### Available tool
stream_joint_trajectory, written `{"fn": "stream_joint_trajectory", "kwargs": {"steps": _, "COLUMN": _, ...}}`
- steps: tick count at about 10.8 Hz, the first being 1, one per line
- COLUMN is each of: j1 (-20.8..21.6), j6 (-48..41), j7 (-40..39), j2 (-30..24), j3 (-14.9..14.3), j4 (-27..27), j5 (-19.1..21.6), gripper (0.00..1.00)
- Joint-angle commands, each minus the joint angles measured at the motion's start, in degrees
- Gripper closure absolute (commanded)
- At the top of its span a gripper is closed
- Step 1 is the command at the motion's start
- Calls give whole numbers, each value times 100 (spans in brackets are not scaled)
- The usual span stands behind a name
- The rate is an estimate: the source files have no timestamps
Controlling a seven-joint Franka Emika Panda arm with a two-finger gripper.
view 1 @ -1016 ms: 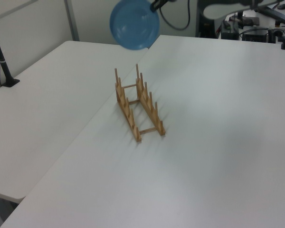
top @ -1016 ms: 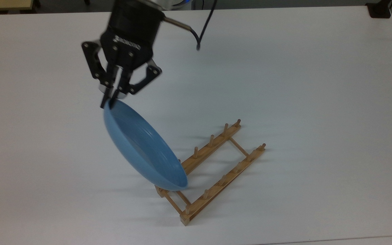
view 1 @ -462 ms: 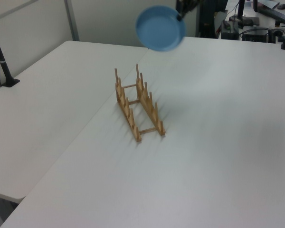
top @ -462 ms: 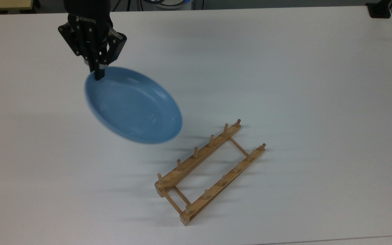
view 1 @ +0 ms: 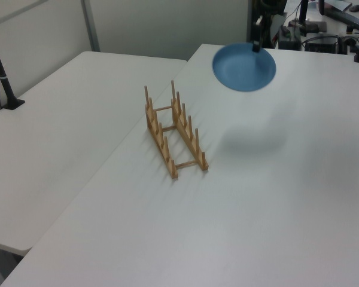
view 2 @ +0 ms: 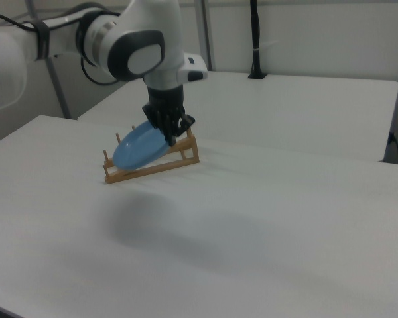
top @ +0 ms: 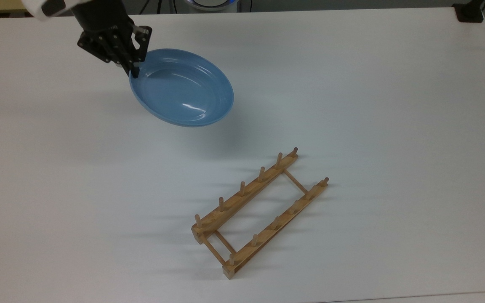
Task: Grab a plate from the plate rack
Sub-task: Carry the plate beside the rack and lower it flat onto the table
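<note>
We found the end effector (top: 134,72) pinching the rim of the plate (top: 182,93) at the top view's left edge of the dish, so the plate hung out to the top view's right of it, hollow side up and tilted, in the air above the bench (top: 394,105). The plate rack (top: 259,210) stood well apart from it, nearer the top view's lower middle. In the right view the plate (view 2: 138,147) covered part of the rack (view 2: 176,162) behind it, and the arm's upper part was cut off at the top view's edge.
</note>
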Motion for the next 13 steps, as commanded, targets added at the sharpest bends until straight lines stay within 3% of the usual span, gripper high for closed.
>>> {"fn": "stream_joint_trajectory", "kwargs": {"steps": 1, "j1": -139, "j6": 41, "j7": -518, "j2": 515, "j3": -29, "j4": -120, "j5": 87, "gripper": 100}}
{"fn": "stream_joint_trajectory", "kwargs": {"steps": 7, "j1": -139, "j6": 858, "j7": -852, "j2": 1412, "j3": -29, "j4": -173, "j5": 17, "gripper": 100}}
{"fn": "stream_joint_trajectory", "kwargs": {"steps": 11, "j1": -148, "j6": 947, "j7": -1325, "j2": 1625, "j3": -29, "j4": -330, "j5": -361, "gripper": 100}}
{"fn": "stream_joint_trajectory", "kwargs": {"steps": 12, "j1": -148, "j6": 1043, "j7": -1405, "j2": 1668, "j3": -29, "j4": -401, "j5": -414, "gripper": 99}}
{"fn": "stream_joint_trajectory", "kwargs": {"steps": 13, "j1": -165, "j6": 1200, "j7": -1432, "j2": 1703, "j3": -29, "j4": -523, "j5": -484, "gripper": 89}}
